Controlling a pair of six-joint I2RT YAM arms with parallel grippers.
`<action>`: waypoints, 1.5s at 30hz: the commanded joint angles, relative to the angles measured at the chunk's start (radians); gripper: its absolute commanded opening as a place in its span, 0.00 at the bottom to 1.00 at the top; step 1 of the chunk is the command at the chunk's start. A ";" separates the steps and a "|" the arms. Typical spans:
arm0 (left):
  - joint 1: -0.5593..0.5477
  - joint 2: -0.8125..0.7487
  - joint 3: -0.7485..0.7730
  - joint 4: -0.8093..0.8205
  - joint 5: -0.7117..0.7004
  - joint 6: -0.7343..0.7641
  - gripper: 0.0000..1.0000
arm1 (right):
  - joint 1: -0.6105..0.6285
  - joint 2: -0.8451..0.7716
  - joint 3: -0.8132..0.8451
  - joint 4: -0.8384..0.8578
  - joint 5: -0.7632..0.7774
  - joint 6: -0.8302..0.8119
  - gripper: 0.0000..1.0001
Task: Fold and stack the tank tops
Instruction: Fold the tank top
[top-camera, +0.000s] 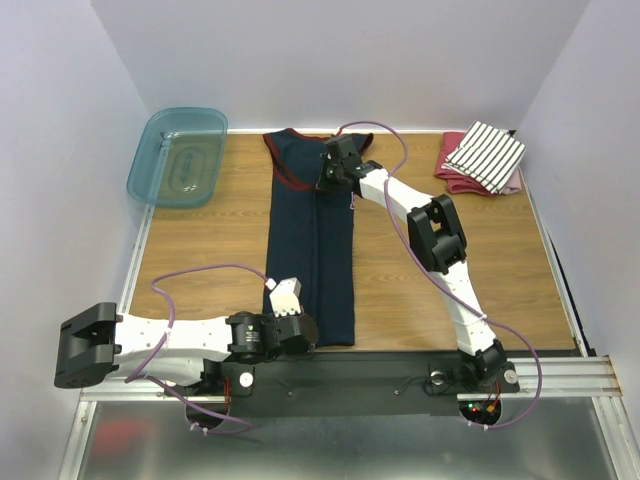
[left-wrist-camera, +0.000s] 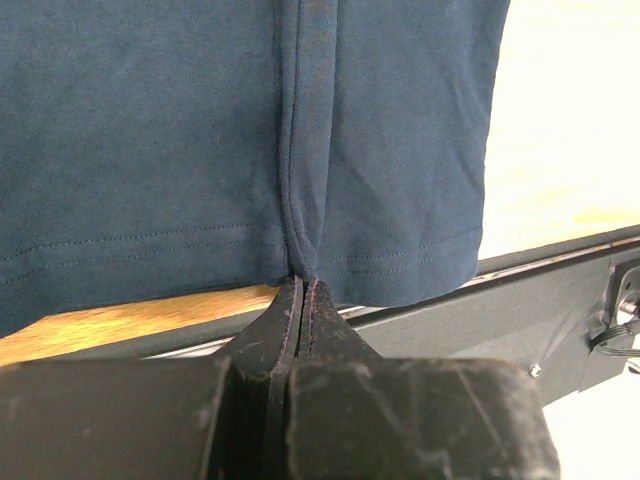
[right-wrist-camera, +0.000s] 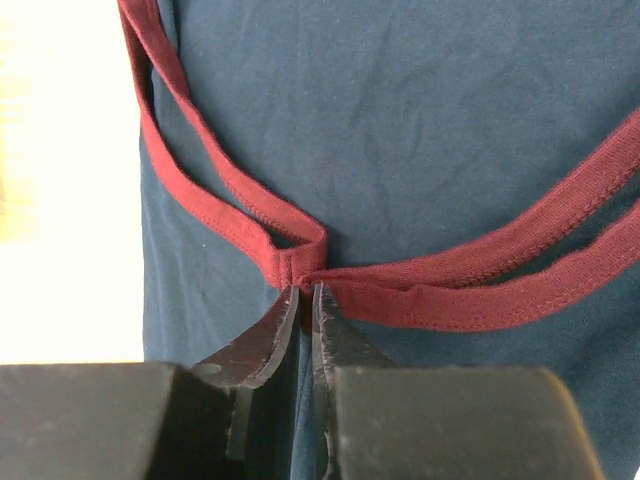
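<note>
The navy tank top lies as a long narrow strip down the middle of the table; its long axis runs straight from the near edge to the far edge, and you hold it at both ends. Your left gripper is at the near end; its fingers are pressed together on the hem, right where the lengthwise fold meets the edge, with only a thin pinch of cloth between them. Your right gripper is at the far end; its fingers are closed on the red trim at the bottom of the neckline, midway across.

The fold you are about to let go of is a lengthwise one, so what matters is that the two grips sit on one line along the strip; any sideways drift will skew the halves.

The striped tank top lies folded at the far right corner on a reddish cloth, well apart from the navy one and nearer your right arm; the teal bin sits at the far left.
</note>
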 joint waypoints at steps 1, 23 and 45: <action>-0.004 -0.002 0.040 -0.042 -0.008 0.029 0.00 | 0.007 0.004 0.033 0.041 0.021 -0.012 0.17; 0.012 -0.101 0.218 -0.212 -0.130 0.075 0.34 | 0.010 -0.018 0.074 0.039 -0.042 -0.060 0.51; 0.817 0.057 0.214 0.176 0.167 0.573 0.44 | 0.024 -0.583 -0.722 0.116 0.136 -0.126 0.61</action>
